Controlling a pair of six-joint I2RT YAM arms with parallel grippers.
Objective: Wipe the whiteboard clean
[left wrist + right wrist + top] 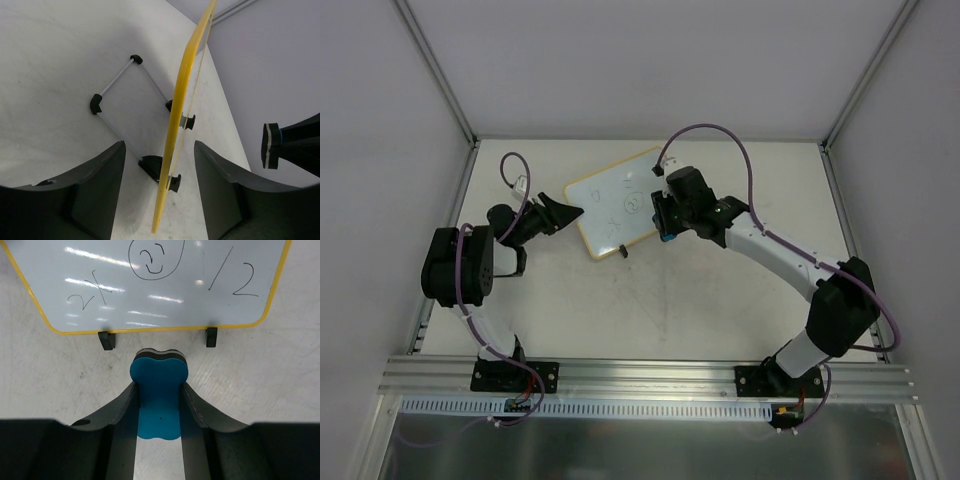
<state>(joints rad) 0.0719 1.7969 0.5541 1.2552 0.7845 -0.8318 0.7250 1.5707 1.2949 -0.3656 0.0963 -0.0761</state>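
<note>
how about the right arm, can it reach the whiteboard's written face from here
Probably yes: the right gripper, shut on the blue eraser, faces the whiteboard on its marked side with only bare table between.

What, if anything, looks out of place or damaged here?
Nothing looks damaged or spilled. The whiteboard sits skewed to the table edges, propped on its wire stand, with pen marks still on it. The right fingers clamp the blue eraser.
</note>
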